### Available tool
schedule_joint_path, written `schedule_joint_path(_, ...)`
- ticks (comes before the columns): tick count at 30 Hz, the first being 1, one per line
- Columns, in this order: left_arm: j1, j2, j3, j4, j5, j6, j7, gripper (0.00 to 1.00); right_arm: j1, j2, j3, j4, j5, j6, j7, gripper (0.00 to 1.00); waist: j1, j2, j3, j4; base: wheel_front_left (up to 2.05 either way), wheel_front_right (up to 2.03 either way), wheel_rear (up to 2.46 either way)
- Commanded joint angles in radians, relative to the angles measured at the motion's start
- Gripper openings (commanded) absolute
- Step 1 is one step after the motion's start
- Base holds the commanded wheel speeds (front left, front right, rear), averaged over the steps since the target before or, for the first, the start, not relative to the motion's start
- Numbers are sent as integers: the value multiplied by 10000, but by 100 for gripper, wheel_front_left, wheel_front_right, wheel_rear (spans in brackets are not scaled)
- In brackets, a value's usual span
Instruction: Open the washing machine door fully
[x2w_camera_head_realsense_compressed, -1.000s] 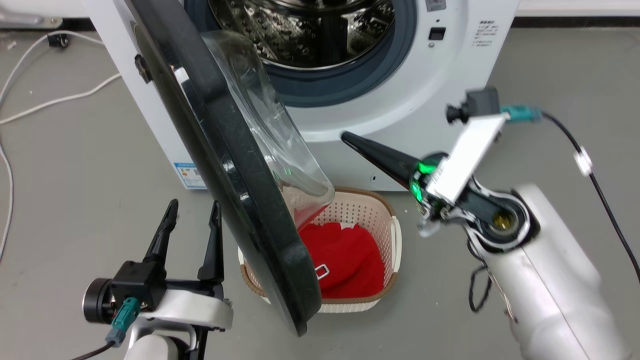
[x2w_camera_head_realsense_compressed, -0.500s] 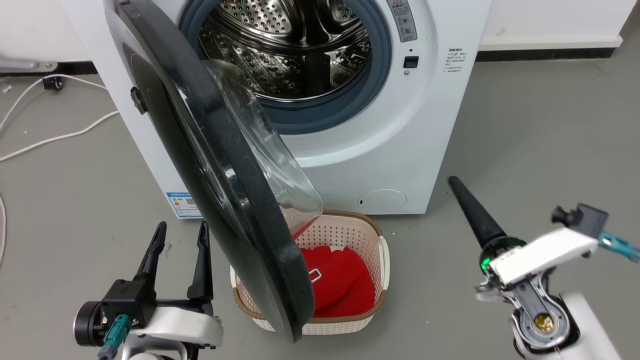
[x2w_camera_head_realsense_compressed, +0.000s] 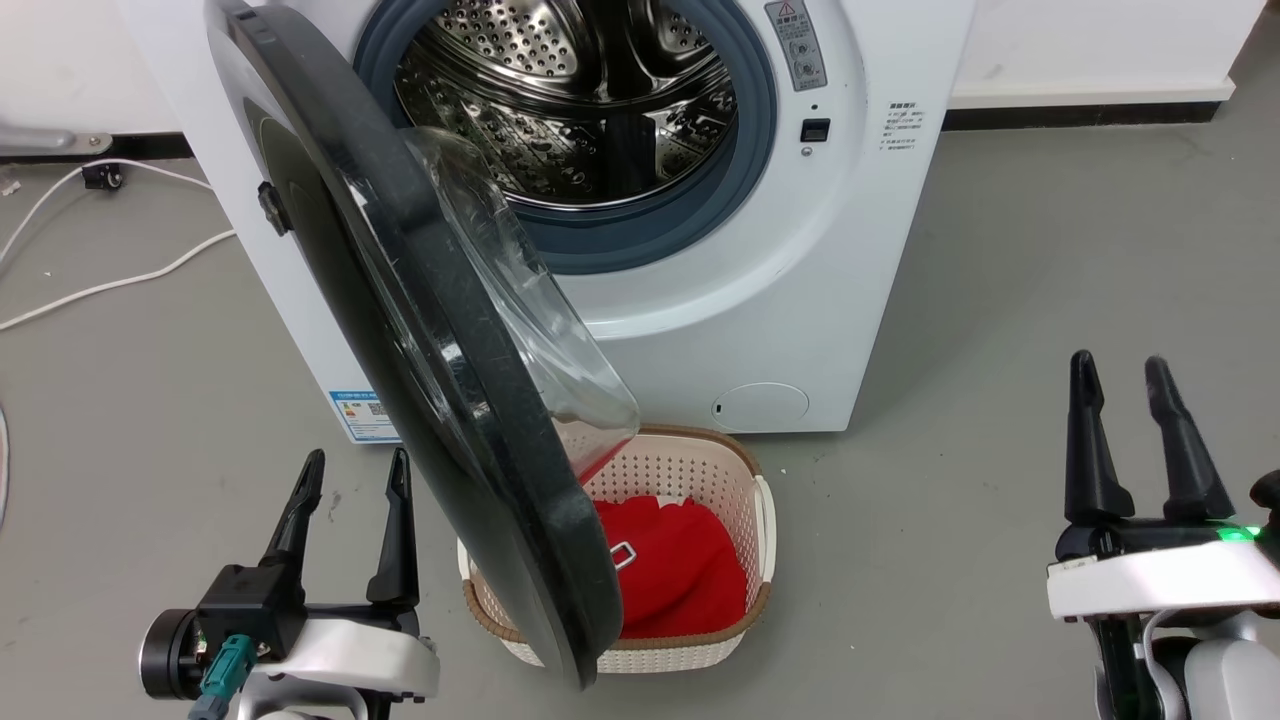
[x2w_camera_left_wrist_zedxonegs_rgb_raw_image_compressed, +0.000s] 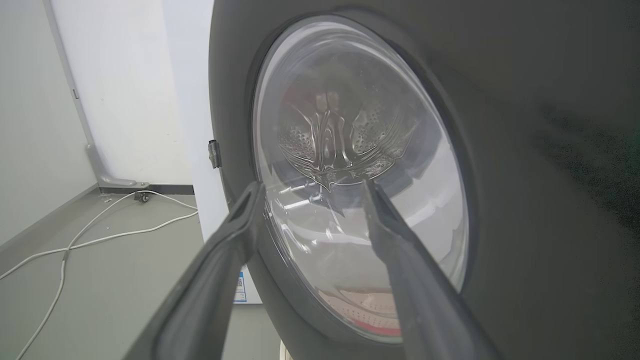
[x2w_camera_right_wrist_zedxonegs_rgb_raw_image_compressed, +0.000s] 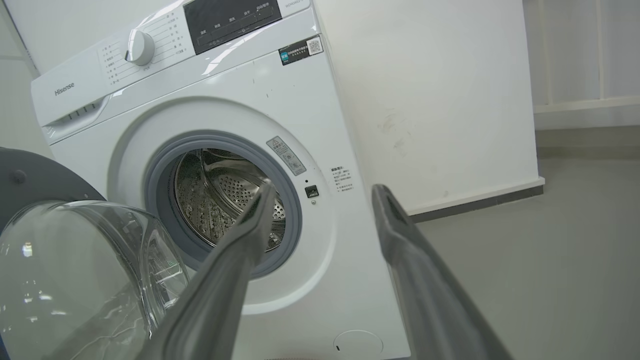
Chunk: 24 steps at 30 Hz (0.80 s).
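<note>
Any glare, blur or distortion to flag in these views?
Head view: sharp, evenly lit, small highlights on the washing machine door. Left wrist view: left gripper soft, steel drum warped through the door glass. Right wrist view: right gripper soft, washing machine looks tilted.

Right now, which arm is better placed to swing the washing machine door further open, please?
Probably the right. The right gripper, open, stands on the inner side of the washing machine door, so it could push it wider. The left gripper is nearer but faces the outer face, in the swing path.
</note>
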<state>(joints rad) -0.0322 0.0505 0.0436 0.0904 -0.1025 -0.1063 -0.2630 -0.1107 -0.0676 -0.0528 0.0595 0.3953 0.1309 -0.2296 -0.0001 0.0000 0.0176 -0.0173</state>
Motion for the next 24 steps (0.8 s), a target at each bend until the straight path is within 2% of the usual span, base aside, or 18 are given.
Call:
schedule_joint_path(1, -27, -3, 46, -37, -1, 20, -24, 100, 225, 104, -65, -445, -796, -3, -54, 100, 1, 0, 37, 10, 0, 0, 0)
schedule_joint_path(6, -97, -5, 116, -70, 35, 42, -24, 100, 657, 180, 77, -1428, -3002, -5, -33, 100, 1, 0, 87, -13, 0, 0, 0)
schedule_joint_path(10, -112, -3, 138, -95, 79, 39, -24, 100, 1000, 190, 193, -1605, -3575, -5, -73, 100, 1, 0, 112, -9, 0, 0, 0)
schedule_joint_path(16, -149, -5, 125, -134, 120, 43, -24, 100, 1345, 187, -124, -920, -3286, -5, -141, 100, 1, 0, 150, -6, 0, 0, 0)
schedule_joint_path(24, -202, -5, 117, -167, 195, 21, -24, 100, 1041, 188, -138, -183, -3043, -5, -274, 100, 1, 0, 225, -19, 0, 0, 0)
